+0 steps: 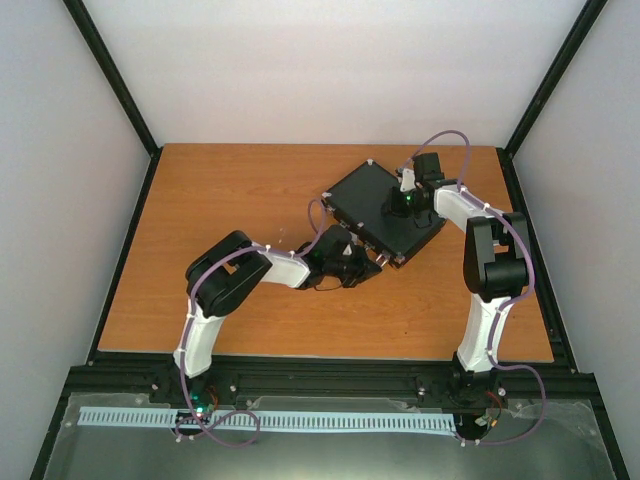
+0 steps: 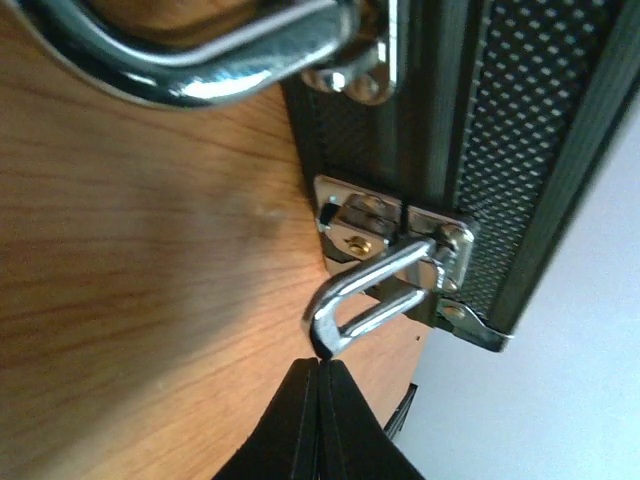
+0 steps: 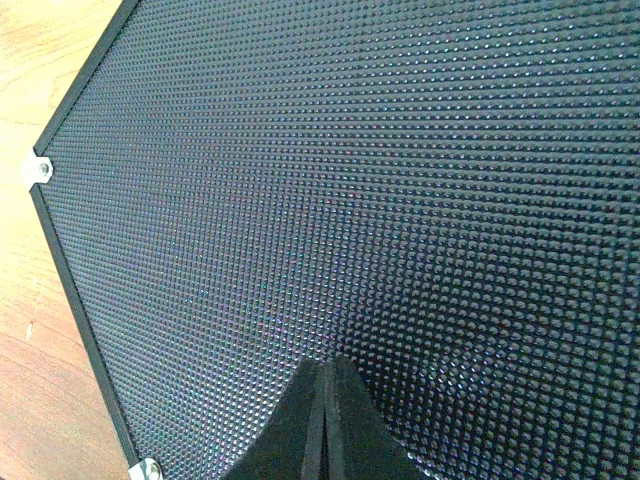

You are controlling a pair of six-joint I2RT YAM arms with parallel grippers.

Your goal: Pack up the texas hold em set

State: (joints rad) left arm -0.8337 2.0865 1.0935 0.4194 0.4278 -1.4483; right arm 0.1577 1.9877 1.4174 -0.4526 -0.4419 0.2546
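Tightly closed on nothing, the left fingers (image 2: 319, 372) aim their joined tips at the bent end of a silver wire latch loop (image 2: 372, 290). It sits at twelve o'clock from them and seems to touch them. That loop swings out from its silver plate on the front edge of the flat black dimpled case (image 2: 520, 140). The curved chrome handle (image 2: 200, 70) arcs at eleven o'clock on the same edge, above the orange-brown wooden table (image 2: 130, 260). Likewise closed and empty, the right fingers (image 3: 325, 375) point down at the case's lid; whether they touch it I cannot tell. Seen from overhead, the case lies shut and turned diagonally at about one o'clock from the table's middle. The left fingers are at its seven o'clock edge, and the right fingers are near its centre.
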